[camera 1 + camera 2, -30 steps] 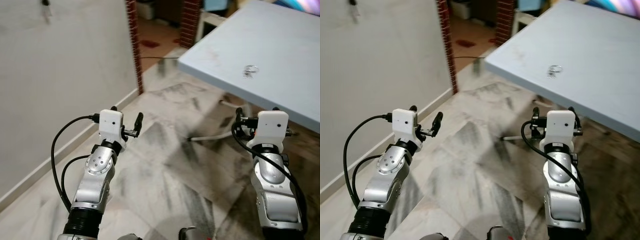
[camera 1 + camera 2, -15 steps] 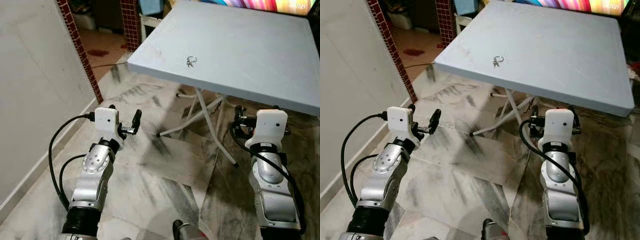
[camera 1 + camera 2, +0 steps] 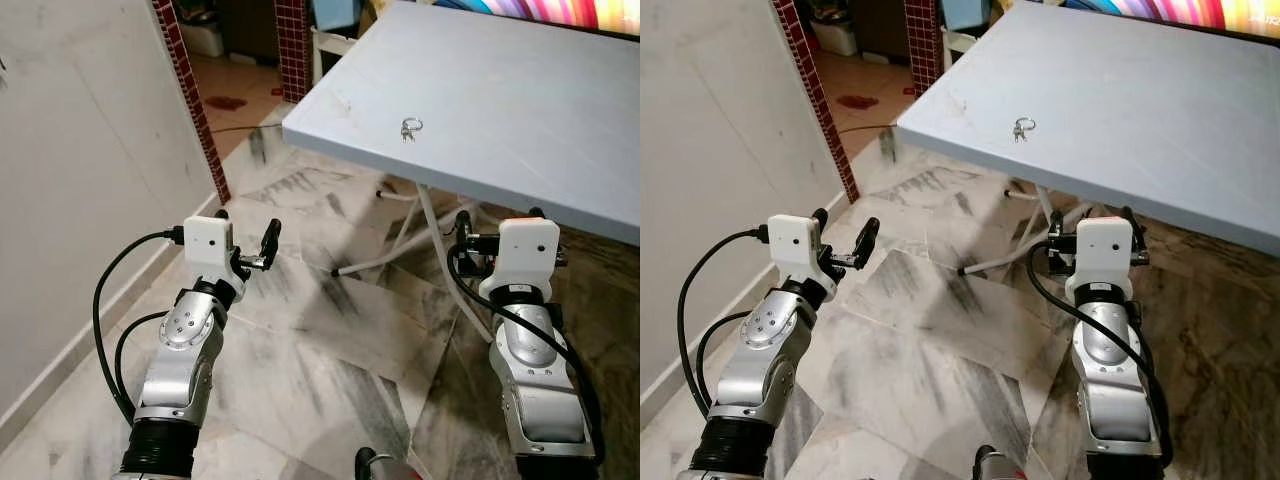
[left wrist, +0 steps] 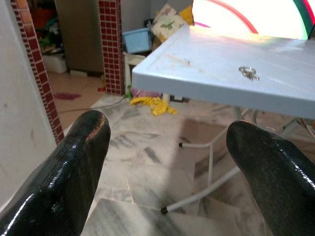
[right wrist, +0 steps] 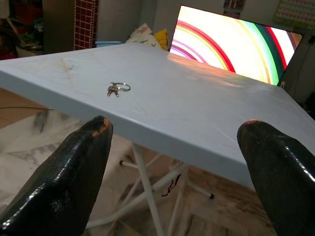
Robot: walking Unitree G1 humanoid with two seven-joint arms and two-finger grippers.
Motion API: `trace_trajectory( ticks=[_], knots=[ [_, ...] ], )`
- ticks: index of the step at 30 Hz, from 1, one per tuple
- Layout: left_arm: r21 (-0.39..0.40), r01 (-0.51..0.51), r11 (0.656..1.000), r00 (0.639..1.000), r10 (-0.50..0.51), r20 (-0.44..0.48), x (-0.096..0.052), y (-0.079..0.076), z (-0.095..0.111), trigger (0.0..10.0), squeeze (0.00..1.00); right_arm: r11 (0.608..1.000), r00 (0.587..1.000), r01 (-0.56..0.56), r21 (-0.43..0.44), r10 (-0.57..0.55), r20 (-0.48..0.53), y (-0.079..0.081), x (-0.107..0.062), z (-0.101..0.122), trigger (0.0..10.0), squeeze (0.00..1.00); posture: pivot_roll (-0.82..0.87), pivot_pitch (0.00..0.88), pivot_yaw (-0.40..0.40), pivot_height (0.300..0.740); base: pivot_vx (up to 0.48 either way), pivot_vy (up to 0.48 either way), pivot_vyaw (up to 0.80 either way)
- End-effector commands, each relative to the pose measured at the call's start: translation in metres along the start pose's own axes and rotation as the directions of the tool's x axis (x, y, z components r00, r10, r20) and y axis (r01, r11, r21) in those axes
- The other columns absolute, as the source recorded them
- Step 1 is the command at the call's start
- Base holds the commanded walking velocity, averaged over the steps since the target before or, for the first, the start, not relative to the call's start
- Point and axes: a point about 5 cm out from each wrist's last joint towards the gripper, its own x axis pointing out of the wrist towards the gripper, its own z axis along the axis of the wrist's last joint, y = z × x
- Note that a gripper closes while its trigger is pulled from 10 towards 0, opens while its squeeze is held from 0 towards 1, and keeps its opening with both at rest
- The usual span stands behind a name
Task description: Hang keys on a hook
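Note:
A small bunch of keys on a ring (image 3: 408, 128) lies near the front left corner of a pale blue-grey table (image 3: 520, 110). My left gripper (image 3: 245, 235) is held out over the floor, left of the table and higher than its top. It is open, and the left wrist view shows the keys (image 4: 248, 73) far beyond its fingers (image 4: 74, 167). My right gripper (image 3: 498, 222) hangs in front of the table's edge, higher than the top, also open. The keys (image 5: 117, 88) lie ahead of it on the table, well out of reach.
A white wall (image 3: 80, 150) runs along my left and ends at a red brick pillar (image 3: 190, 100). White folding legs (image 3: 430, 230) stand under the table on the marble floor. A bright striped screen (image 5: 231, 44) stands behind the table. Yellow cloth (image 4: 155, 104) lies on the floor.
The camera has swung toward the table, so the keys now sit nearer the middle of the view. Both arms have moved with the camera, and the keys lie where they were.

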Motion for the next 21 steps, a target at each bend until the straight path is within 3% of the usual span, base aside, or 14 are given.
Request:
trace_trajectory(
  ticks=[1,21],
  knots=[
    [0.005,0.007,1.000,1.000,-0.007,0.007,-0.0009,-0.0001,0.0030,10.0,0.00,1.000,1.000,-0.010,-0.006,0.010,0.019,0.0015,-0.0010,0.0030,10.0,0.00,-0.13,0.143,0.054,0.740,0.360,0.000,0.00],
    [0.010,0.015,1.000,1.000,-0.014,-0.008,-0.0027,-0.0010,0.0006,10.0,0.00,1.000,0.999,-0.027,-0.004,0.027,0.026,0.0072,-0.0014,0.0038,10.0,0.00,-0.13,0.147,0.055,0.740,0.360,0.000,-0.03]
  ],
)
